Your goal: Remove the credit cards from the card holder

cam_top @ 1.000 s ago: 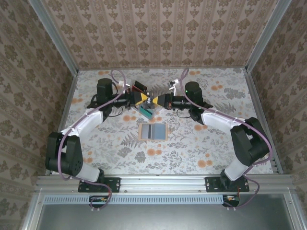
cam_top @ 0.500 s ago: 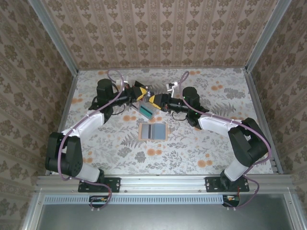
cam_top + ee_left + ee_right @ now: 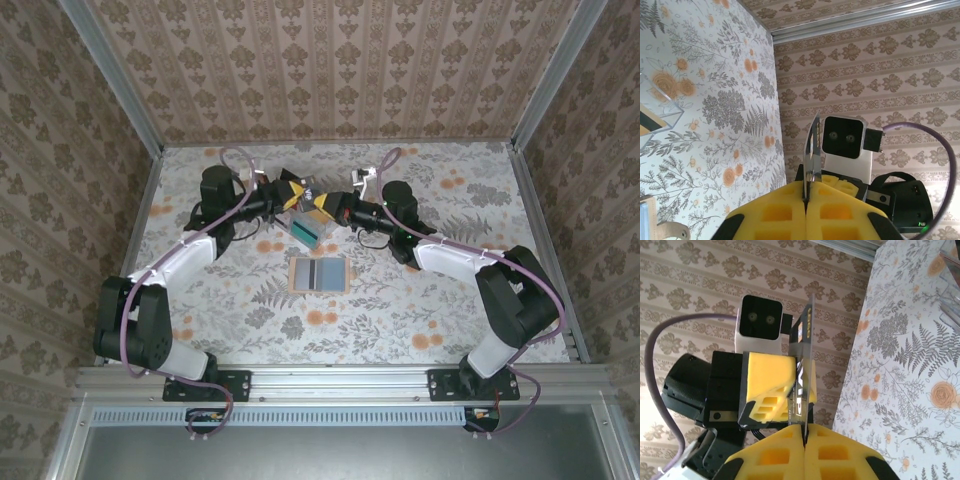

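Observation:
The tan card holder [image 3: 320, 274] lies open and flat mid-table, blue-grey pockets up; the credit cards are hidden from me there. Behind it, in the air, my two grippers meet tip to tip. The left gripper [image 3: 302, 198] [image 3: 807, 197] is shut on a thin dark card [image 3: 812, 145], seen edge-on. The right gripper [image 3: 314, 202] [image 3: 804, 429] is shut on the opposite end of that same card [image 3: 805, 370], which bears pale "VIP" lettering. The left gripper's yellow fingers [image 3: 767, 382] press the card's far end in the right wrist view.
A clear plastic tiered stand [image 3: 308, 232] with a teal card in it stands just below the grippers, between them and the card holder. Its clear edge shows in the left wrist view [image 3: 660, 107]. Patterned walls ring the table.
Both grippers have drawn slightly back from the stand. The right gripper closed on the card that the left gripper holds.

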Motion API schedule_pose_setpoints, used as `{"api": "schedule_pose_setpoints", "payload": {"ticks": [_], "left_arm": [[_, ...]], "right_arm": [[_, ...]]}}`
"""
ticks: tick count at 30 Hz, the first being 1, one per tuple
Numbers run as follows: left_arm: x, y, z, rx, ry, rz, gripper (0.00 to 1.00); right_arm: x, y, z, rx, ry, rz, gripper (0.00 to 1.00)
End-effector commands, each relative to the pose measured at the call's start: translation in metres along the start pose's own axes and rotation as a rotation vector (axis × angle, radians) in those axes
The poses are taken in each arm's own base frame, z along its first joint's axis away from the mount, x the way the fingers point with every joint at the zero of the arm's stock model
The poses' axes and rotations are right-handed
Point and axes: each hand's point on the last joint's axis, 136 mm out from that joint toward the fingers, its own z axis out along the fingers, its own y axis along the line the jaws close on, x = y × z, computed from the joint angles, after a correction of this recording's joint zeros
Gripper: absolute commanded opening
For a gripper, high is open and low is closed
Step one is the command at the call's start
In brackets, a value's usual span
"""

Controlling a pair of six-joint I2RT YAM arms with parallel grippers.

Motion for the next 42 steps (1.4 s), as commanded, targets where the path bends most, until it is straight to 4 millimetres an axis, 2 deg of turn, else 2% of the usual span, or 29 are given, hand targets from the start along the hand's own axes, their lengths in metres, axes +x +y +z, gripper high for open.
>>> {"api": "schedule_pose_setpoints", "payload": {"ticks": [1, 2, 3, 4, 6, 10, 15, 20, 28, 36, 42], "left_arm": [[0.001, 0.011, -0.014, -0.09, -0.026, 0.0, 0.31], [0.001, 0.022, -0.019, -0.151, -0.041, -0.001, 0.47], [0.002, 0.034, -0.023, -0.212, -0.057, 0.003, 0.59], [0.003, 0.048, -0.03, -0.288, -0.073, 0.0, 0.66], [0.009, 0.068, -0.042, -0.366, -0.08, -0.021, 0.72], [0.007, 0.106, -0.075, -0.499, -0.155, -0.059, 0.85], [0.015, 0.136, -0.107, -0.635, -0.194, -0.053, 0.98], [0.025, 0.152, -0.12, -0.683, -0.181, -0.065, 1.0], [0.031, 0.155, -0.123, -0.681, -0.149, -0.068, 1.0], [0.034, 0.156, -0.123, -0.681, -0.137, -0.071, 1.0], [0.037, 0.158, -0.122, -0.674, -0.129, -0.075, 1.0]], "right_arm": [[-0.011, 0.005, 0.004, 0.015, -0.024, -0.091, 0.0], [-0.011, -0.001, 0.005, 0.051, -0.016, -0.127, 0.0], [-0.011, -0.007, 0.007, 0.087, -0.005, -0.159, 0.0], [-0.01, -0.012, 0.008, 0.121, 0.013, -0.204, 0.0], [-0.01, -0.018, 0.011, 0.174, 0.047, -0.286, 0.0], [-0.014, -0.029, 0.019, 0.27, 0.118, -0.485, 0.0], [-0.024, -0.04, 0.038, 0.346, 0.202, -0.682, 0.0], [-0.042, -0.051, 0.058, 0.428, 0.232, -0.846, 0.0], [-0.069, -0.082, 0.09, 0.528, 0.269, -0.981, 0.0], [-0.086, -0.098, 0.102, 0.588, 0.264, -1.056, 0.0], [-0.09, -0.108, 0.108, 0.61, 0.284, -1.095, 0.0]]}}
